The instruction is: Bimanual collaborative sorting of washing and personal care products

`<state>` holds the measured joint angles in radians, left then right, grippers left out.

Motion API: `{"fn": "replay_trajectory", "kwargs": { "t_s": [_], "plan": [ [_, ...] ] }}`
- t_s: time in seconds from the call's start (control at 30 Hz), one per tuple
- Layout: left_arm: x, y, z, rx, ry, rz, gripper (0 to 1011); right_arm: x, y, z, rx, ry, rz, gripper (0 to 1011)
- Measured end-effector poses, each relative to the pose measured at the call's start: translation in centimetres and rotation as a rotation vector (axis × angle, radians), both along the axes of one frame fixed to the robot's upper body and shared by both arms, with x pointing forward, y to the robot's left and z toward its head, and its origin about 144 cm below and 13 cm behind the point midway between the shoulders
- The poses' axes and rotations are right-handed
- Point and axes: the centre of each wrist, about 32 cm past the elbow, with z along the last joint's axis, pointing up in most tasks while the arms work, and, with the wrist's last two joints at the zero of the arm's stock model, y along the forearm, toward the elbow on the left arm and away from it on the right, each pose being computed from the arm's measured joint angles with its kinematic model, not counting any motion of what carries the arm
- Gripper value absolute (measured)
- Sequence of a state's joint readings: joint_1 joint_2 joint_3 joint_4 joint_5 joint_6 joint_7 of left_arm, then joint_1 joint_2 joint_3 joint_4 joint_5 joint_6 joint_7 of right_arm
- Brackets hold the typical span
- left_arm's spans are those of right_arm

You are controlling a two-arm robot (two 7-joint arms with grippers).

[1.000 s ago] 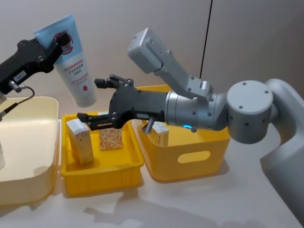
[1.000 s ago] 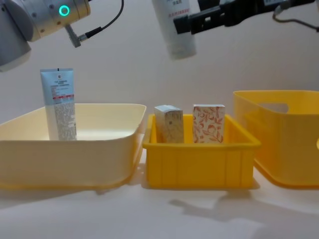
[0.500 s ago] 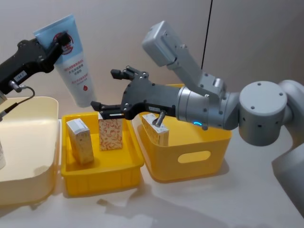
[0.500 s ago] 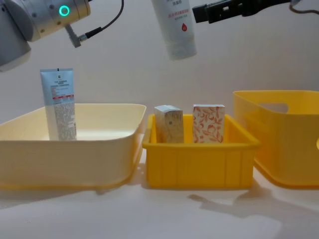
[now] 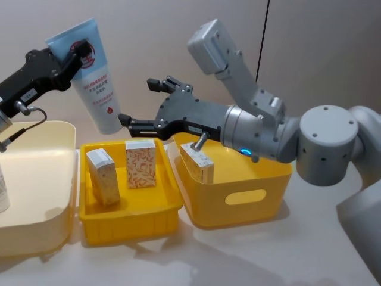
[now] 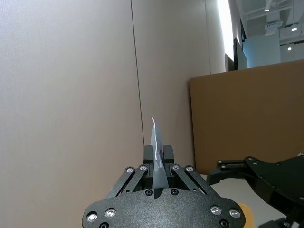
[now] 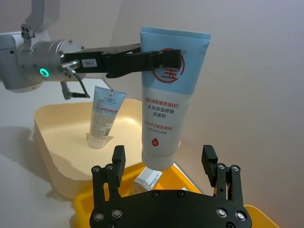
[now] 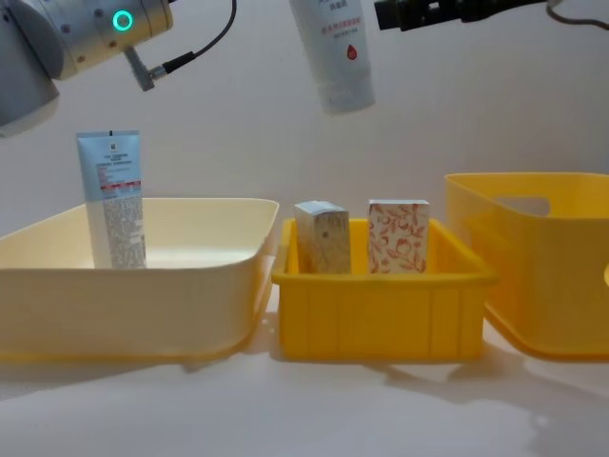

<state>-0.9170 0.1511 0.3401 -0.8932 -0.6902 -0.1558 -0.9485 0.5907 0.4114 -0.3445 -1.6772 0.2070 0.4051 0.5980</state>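
My left gripper [image 5: 66,58] is shut on the crimped end of a pale-blue tube with a red circle logo [image 5: 95,77], holding it high with its cap end down over the yellow tray [image 5: 128,211]. My right gripper [image 5: 138,101] is open just right of the tube's lower end and holds nothing. In the right wrist view the tube [image 7: 166,99] hangs beyond its spread fingers [image 7: 118,159]. A second tube [image 8: 114,200] stands in the cream bin [image 8: 133,295]. Two printed boxes [image 5: 102,177] [image 5: 141,164] stand in the tray. A third box [image 5: 199,162] lies in the yellow bin [image 5: 238,196].
The cream bin, the tray and the yellow bin stand side by side from left to right on a pale table. A plain wall lies close behind them. The right arm stretches over the yellow bin.
My right gripper has risen from just above the boxes in the tray and moved right, away from the hanging tube's lower end, staying open. The left gripper and its tube have barely shifted.
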Motion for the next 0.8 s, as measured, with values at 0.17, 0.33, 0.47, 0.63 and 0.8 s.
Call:
{"fn": "replay_trajectory", "kwargs": {
  "t_s": [0.17, 0.33, 0.47, 0.63, 0.8],
  "plan": [
    [0.0, 0.0, 0.0, 0.000, 0.000, 0.000, 119, 0.6, 0.4, -0.1, 0.023, 0.007, -0.008, 1001],
    [0.0, 0.0, 0.0, 0.000, 0.000, 0.000, 119, 1.3, 1.0, -0.2, 0.037, 0.018, -0.015, 1001],
    [0.0, 0.0, 0.0, 0.000, 0.000, 0.000, 119, 1.7, 1.4, -0.2, 0.039, 0.025, -0.015, 1001],
    [0.0, 0.0, 0.0, 0.000, 0.000, 0.000, 119, 2.4, 1.9, -0.3, 0.031, 0.042, -0.015, 1001],
    [0.0, 0.0, 0.0, 0.000, 0.000, 0.000, 119, 3.0, 2.5, -0.3, 0.016, 0.059, -0.016, 1001]
  ]
}}
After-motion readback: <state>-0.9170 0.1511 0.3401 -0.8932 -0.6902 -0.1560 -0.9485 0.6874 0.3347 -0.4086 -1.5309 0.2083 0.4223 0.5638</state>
